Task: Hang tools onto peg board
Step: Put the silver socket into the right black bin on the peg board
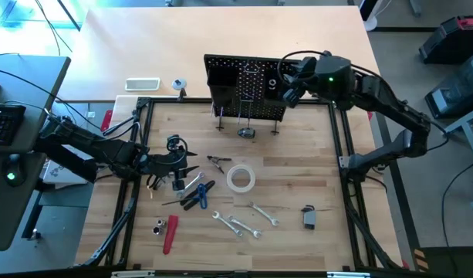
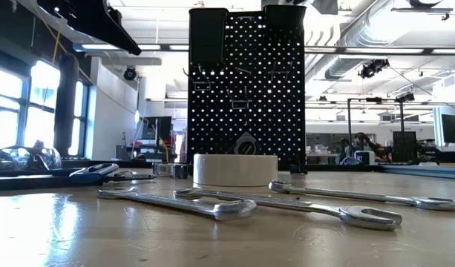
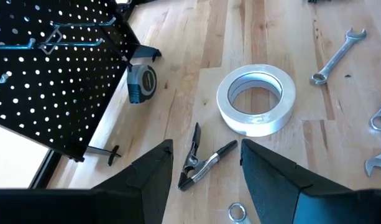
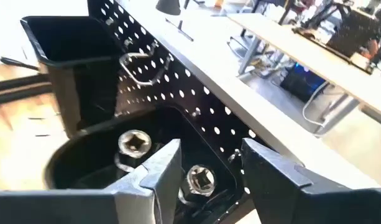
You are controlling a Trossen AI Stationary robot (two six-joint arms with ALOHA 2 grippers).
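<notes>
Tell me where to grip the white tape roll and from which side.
Take the white tape roll from straight above, one finger in its open centre, one outside, pinching the wall. It lies flat on the table, hole up, likely too wide to span. The left gripper, open, is closer.

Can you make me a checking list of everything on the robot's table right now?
Surface: wooden table, bare between the things.
Job's things: peg board upright at the far edge; tape roll, wrenches, blue pliers, red-handled tool, tape measure lying flat.
Clutter: nothing seen.
Grippers: left tool open above small black pliers; right tool open over a peg board bin holding sockets.
Cables: nothing seen on the table.
Surroundings: keyboard at left.
</notes>
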